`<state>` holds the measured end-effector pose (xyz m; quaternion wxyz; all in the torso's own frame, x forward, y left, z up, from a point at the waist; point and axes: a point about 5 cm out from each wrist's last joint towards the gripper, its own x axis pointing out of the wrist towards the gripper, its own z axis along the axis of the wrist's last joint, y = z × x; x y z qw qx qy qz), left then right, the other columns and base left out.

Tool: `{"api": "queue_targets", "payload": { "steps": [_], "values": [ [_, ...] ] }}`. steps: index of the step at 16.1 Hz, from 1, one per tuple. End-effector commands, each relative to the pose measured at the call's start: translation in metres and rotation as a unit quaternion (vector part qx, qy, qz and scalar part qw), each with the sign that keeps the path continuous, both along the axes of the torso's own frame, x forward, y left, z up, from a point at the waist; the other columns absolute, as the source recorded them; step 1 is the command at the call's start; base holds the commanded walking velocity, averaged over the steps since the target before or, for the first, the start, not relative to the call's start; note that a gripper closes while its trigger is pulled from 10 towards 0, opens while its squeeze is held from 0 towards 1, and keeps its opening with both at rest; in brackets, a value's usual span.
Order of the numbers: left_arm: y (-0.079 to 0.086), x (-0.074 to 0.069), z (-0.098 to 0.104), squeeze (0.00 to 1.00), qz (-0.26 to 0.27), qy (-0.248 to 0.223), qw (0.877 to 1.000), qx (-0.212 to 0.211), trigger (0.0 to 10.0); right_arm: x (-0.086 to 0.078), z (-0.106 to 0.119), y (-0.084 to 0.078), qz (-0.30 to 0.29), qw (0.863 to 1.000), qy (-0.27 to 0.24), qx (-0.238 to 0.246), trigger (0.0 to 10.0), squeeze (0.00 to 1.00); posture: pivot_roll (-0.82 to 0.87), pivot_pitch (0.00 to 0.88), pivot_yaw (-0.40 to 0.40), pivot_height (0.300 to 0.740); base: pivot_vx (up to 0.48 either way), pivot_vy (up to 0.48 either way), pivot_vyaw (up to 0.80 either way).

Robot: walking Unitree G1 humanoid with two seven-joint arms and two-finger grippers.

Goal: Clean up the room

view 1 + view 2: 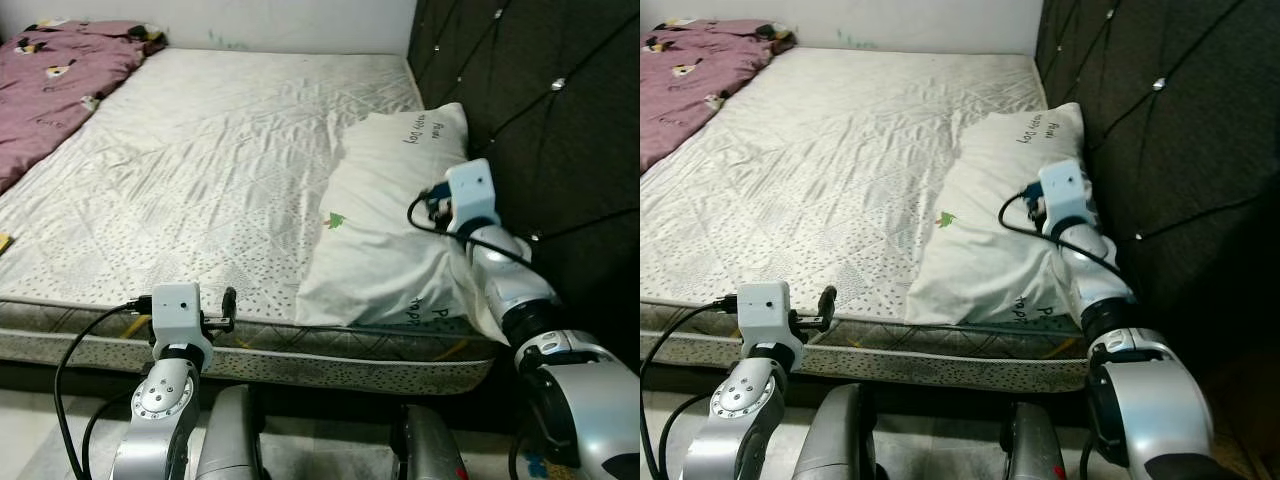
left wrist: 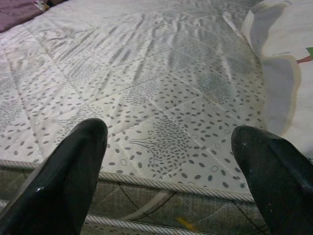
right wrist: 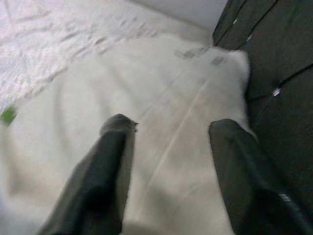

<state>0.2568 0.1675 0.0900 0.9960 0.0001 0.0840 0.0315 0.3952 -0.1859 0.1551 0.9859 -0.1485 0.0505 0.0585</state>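
A white pillow (image 1: 385,210) with a small green print and dark lettering lies on the right side of the bed, against the dark headboard. My right gripper (image 3: 171,125) hovers just over the pillow's right side, open, with nothing between its fingers (image 3: 115,161). My left gripper (image 2: 168,132) is open too, held low at the front edge of the mattress (image 1: 200,160), left of the pillow. Its black fingers (image 2: 73,161) point over the patterned sheet and hold nothing.
A pink blanket (image 1: 50,80) is bunched at the far left of the bed. The tufted black headboard (image 1: 540,100) runs along the right side. A white wall closes the far end. A small yellow item (image 1: 5,240) lies at the left border.
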Motion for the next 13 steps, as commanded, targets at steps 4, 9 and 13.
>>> {"api": "queue_targets", "payload": {
  "steps": [4,9,13],
  "values": [
    [0.002,-0.002,0.002,0.0,0.005,-0.001,1.0,0.004,10.0,-0.005,-0.01,-0.003,0.005,1.0,0.011,0.009,8.1,0.0,0.12,0.027,0.01,0.576,0.0,0.0,0.0],
    [0.002,-0.002,0.002,0.0,0.007,-0.003,1.0,0.003,10.0,-0.017,-0.034,0.002,0.036,0.997,0.053,0.046,10.0,0.0,0.12,0.027,0.01,0.576,0.0,0.0,0.0],
    [0.001,-0.002,0.002,0.0,0.003,0.0,1.0,0.003,10.0,-0.036,-0.081,0.008,0.009,0.98,0.188,0.065,10.0,0.0,0.12,0.032,0.014,0.576,0.0,0.0,0.0]
  ]
}}
